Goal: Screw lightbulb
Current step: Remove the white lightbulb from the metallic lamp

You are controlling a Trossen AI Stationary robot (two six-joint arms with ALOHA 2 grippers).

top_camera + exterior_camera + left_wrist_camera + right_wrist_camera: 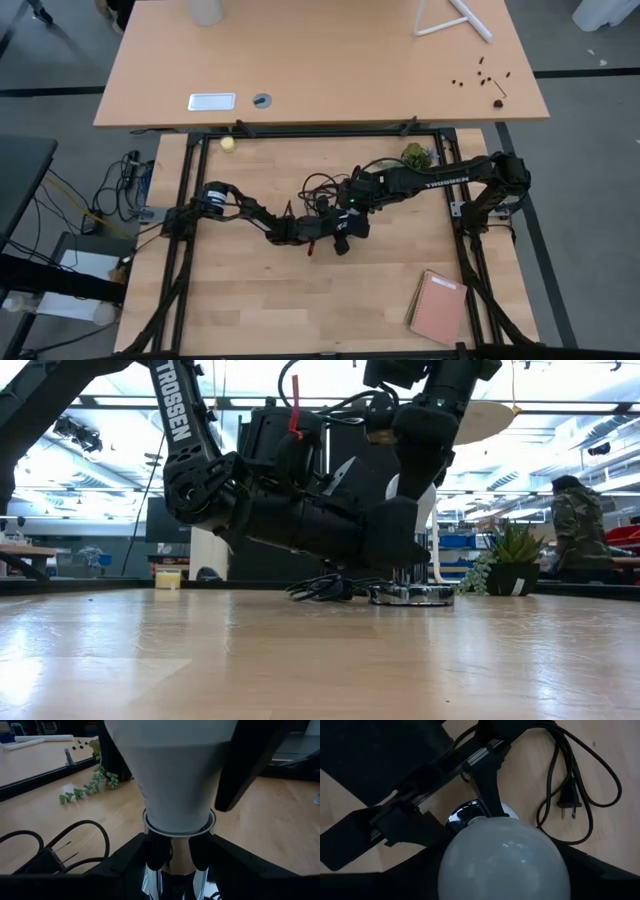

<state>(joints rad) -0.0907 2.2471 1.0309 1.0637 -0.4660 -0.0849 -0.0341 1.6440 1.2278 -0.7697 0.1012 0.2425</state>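
Note:
The white lightbulb (175,775) stands upright with its narrow end in the silver socket (172,875). The socket's round base (410,596) rests on the table at mid-table. My left gripper (176,855) reaches in low from the table's left and is shut on the socket. My right gripper (502,887) comes down from above, closing around the bulb's round top (502,862). In the high view both grippers (335,228) meet, and the arms hide the bulb. My left gripper pinches the socket's silver neck (175,862), just under the bulb's collar, between its two fingers (155,852). The fingers lie about level and come from the table's left. The socket stands upright on its base on the table. My right gripper has the bulb's wide upper part between its two fingers; one finger (250,765) lies against the bulb's side (220,770). It comes from above, slanting steeply down. The bulb stands upright, its narrow end in the socket.
The socket's black cord with its plug (567,807) lies coiled on the table just behind the socket. A small plant (415,153) sits at the far right, a pink notebook (437,307) at the near right, and a yellowish short cylinder at the far left.

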